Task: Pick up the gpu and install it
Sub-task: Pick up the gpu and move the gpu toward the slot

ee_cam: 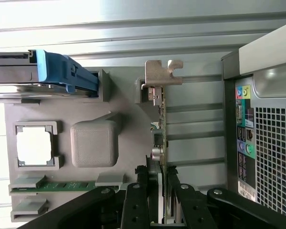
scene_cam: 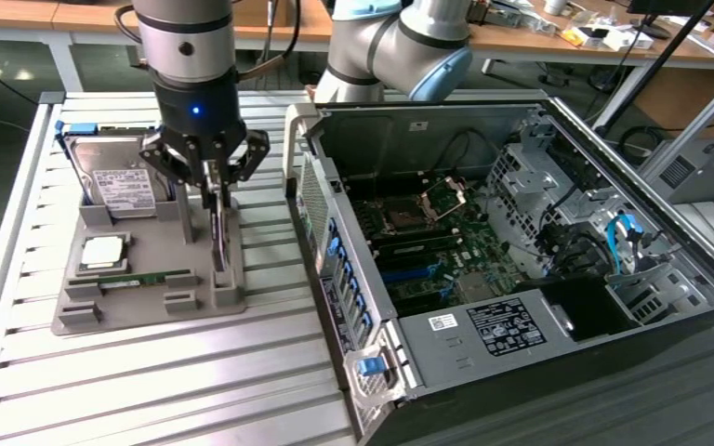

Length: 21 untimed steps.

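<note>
The gpu (scene_cam: pixel 218 240) is a thin dark card standing on edge in a slot of the grey holder tray (scene_cam: pixel 146 311), at the tray's side nearest the case. In the wrist view the gpu (ee_cam: pixel 163 136) runs away from me edge-on, and its silver bracket (ee_cam: pixel 162 74) sits at the far end against a tray post. My gripper (scene_cam: pixel 215 190) hangs straight down over the card. Its black fingers (ee_cam: pixel 137 202) press on both faces of the near end, so the gripper (ee_cam: pixel 162 212) is shut on the gpu. The card still rests in its slot.
The tray also carries a silver hard drive (scene_cam: pixel 115 177) with a blue clip (ee_cam: pixel 66 74), a square processor (scene_cam: pixel 103 251) and a green memory stick (scene_cam: pixel 140 277). The open computer case (scene_cam: pixel 506 251) lies at the exterior view's right, with its rear panel (ee_cam: pixel 262 143) close beside the card.
</note>
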### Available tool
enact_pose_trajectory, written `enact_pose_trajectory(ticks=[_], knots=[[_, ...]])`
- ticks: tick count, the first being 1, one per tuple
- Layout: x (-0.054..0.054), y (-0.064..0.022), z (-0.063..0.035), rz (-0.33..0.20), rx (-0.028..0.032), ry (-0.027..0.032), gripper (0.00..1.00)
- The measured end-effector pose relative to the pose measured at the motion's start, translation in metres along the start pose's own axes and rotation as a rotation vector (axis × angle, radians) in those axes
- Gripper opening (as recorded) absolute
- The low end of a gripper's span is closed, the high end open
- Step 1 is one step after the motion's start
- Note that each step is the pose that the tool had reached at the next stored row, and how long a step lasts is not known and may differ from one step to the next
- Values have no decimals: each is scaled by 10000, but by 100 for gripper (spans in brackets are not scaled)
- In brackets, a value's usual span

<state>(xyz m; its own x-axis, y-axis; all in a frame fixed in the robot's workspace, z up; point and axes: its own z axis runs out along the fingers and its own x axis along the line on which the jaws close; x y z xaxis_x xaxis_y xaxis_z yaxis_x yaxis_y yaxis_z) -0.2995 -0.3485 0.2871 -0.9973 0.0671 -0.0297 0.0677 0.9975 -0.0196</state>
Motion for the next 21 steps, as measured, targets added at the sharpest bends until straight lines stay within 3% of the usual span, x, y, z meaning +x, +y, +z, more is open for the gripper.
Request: enact_pose_trajectory(ticks=[21], knots=[[-6, -4, -196, 0, 1, 2, 27]])
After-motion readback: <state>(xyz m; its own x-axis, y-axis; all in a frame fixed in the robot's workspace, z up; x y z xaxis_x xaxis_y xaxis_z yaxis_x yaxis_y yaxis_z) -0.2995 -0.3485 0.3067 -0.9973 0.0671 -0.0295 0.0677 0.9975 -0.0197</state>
